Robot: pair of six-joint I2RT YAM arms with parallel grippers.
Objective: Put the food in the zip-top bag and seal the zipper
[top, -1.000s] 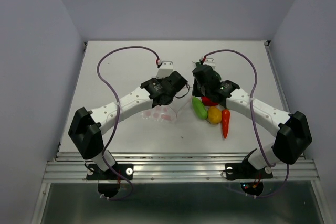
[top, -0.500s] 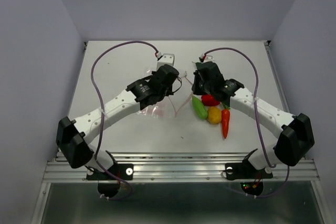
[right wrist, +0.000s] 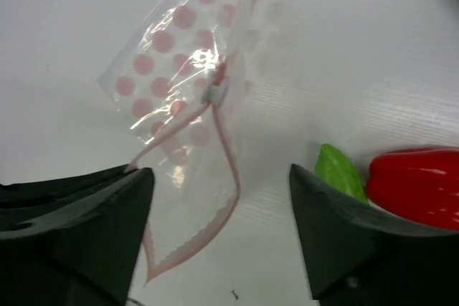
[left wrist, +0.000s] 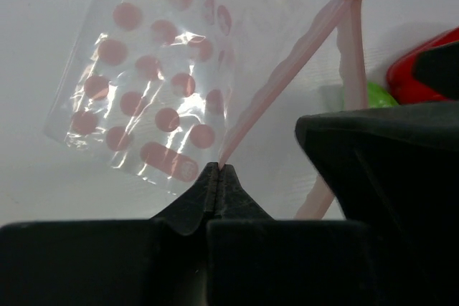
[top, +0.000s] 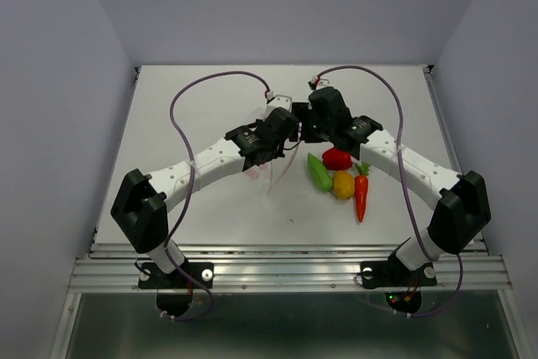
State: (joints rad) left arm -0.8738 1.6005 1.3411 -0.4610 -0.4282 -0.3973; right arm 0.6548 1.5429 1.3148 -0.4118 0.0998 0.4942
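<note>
The zip-top bag [left wrist: 150, 98], clear with pink dots, hangs from my left gripper [left wrist: 217, 170], which is shut on one side of the zipper [left wrist: 287, 77]. The bag also shows faintly from above [top: 269, 171], under the left gripper [top: 290, 128]. My right gripper [right wrist: 219, 227] stands open over the bag's gaping mouth, the zipper [right wrist: 229, 177] looping between its fingers without being pinched. The white slider [right wrist: 214, 93] sits at the far end of the zipper. The food lies to the right: green pod [top: 319, 172], red pepper [top: 337, 158], yellow piece [top: 343, 183], carrot [top: 361, 195].
The right gripper [top: 306, 126] sits close against the left one at mid-table. The pod [right wrist: 341, 170] and pepper [right wrist: 416, 184] lie just beside the right finger. Purple cables [top: 210, 81] arch over the back of the white table [top: 185, 208].
The right gripper's jaws have gone from shut to wide open. Both grippers have moved toward each other, and the bag has shifted right and hangs from the left gripper alone.
</note>
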